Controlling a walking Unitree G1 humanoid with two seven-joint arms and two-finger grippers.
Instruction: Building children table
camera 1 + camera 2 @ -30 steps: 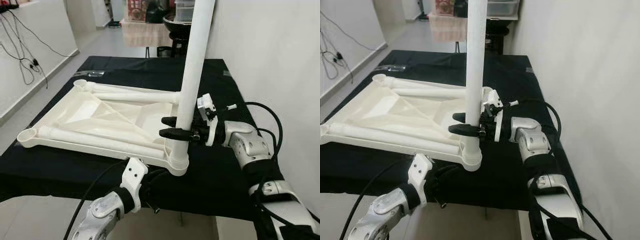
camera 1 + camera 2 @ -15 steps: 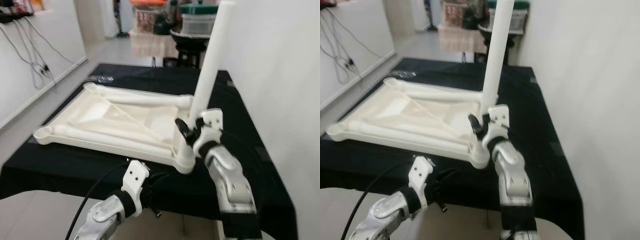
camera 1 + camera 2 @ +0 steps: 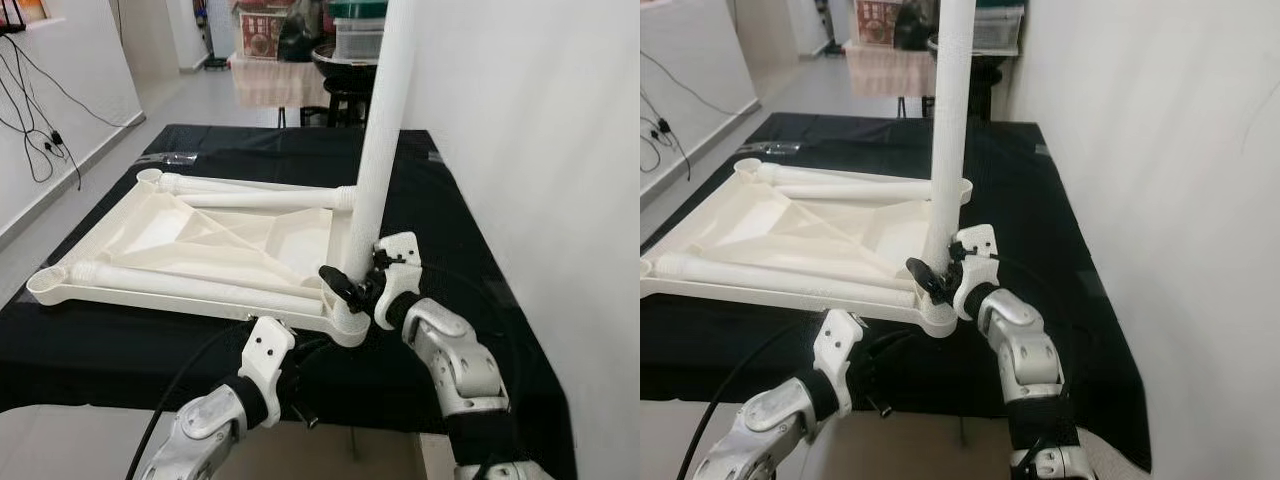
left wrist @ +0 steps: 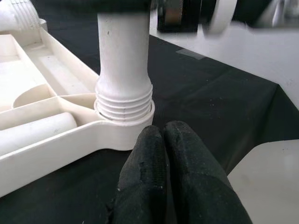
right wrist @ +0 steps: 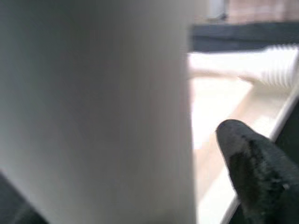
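The white children's table top (image 3: 150, 225) lies upside down on the black-covered table (image 3: 450, 230). One white leg (image 3: 385, 130) stands upright in the near right corner socket (image 3: 345, 325); its thread shows at the socket (image 4: 124, 105). My right gripper (image 3: 345, 285) is open around this leg just above the socket, and one black finger (image 5: 254, 163) shows beside the blurred leg (image 5: 93, 112). My left gripper (image 4: 162, 133) is shut with nothing in it, low at the table's front edge, just short of that socket. Three more legs (image 3: 250, 195) lie inside the table top.
A white wall (image 3: 520, 120) runs close along the table's right side. Beyond the far end stand a dark stool (image 3: 345, 75) and stacked boxes (image 3: 355, 25). Cables (image 3: 40, 150) hang on the left wall above grey floor.
My right gripper has slid down the leg to just above the socket, and its arm has swung from the right side round to the front. The head camera has shifted.
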